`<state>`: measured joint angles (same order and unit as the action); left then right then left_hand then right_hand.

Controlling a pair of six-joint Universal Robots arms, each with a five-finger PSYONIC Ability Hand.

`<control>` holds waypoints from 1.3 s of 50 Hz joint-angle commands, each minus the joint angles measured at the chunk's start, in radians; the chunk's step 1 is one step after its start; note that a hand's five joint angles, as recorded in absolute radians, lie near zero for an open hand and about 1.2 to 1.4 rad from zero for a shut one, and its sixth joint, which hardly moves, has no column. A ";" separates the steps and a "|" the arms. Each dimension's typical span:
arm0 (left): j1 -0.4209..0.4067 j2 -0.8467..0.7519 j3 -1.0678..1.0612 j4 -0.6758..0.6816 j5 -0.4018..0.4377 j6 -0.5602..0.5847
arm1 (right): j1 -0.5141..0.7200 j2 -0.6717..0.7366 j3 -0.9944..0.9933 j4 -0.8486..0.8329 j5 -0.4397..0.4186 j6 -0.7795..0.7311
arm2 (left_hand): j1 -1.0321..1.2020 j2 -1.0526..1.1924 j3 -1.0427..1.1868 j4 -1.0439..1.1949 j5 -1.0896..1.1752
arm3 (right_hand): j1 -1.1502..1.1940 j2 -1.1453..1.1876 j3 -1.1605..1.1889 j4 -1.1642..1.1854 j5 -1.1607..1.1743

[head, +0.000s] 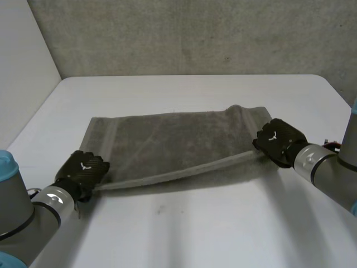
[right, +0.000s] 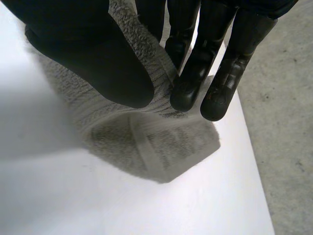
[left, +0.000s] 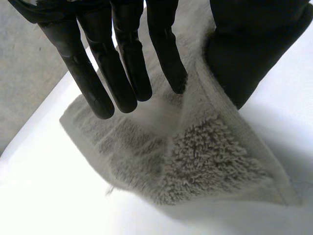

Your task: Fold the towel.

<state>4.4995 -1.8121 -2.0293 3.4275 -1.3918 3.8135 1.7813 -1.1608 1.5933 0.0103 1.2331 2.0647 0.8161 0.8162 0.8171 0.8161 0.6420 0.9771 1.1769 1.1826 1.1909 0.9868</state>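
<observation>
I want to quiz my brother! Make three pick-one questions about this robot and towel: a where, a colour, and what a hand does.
1. Where on the towel is the left hand? A near corner; B middle; C far edge.
2. The towel's colour? A red; B grey; C blue.
3. The right hand is: A open above the towel; B shut, empty; C pinching the towel.
Answers: 1 A, it holds the near edge's end; 2 B, grey on the white table; 3 C, thumb and fingers squeeze the cloth.
</observation>
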 commanded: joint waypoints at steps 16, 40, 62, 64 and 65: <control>0.033 0.157 -0.106 -0.019 0.004 0.011 | -0.053 -0.175 0.223 0.142 0.112 0.111 | 0.580 0.580 0.579 0.580 0.580 | 0.419 0.219 0.214 0.205 0.235; 0.056 0.186 -0.009 -0.257 0.122 0.178 | -0.105 -0.293 0.200 0.303 0.171 0.002 | 0.580 0.580 0.579 0.580 0.580 | 0.419 0.219 0.214 0.205 0.235; -0.080 -0.450 0.696 -0.163 0.043 0.175 | 0.043 0.276 -0.363 0.060 0.381 0.107 | 0.580 0.580 0.579 0.580 0.580 | 0.419 0.219 0.214 0.205 0.235; -0.080 -0.474 0.730 -0.163 0.031 0.173 | 0.044 0.297 -0.388 0.040 0.385 0.107 | 0.580 0.580 0.579 0.580 0.580 | 0.419 0.219 0.214 0.205 0.235; -0.080 -0.496 0.759 -0.163 0.022 0.175 | 0.046 0.317 -0.409 0.025 0.391 0.104 | 0.580 0.580 0.579 0.580 0.580 | 0.419 0.219 0.214 0.205 0.235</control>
<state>4.4201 -2.2260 -1.3823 3.2644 -1.3336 3.9880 1.8152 -0.9110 1.2600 0.0969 1.6182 2.1714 1.1891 1.2173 1.2156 1.2171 1.0386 0.9886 1.1770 1.1887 1.1942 1.0018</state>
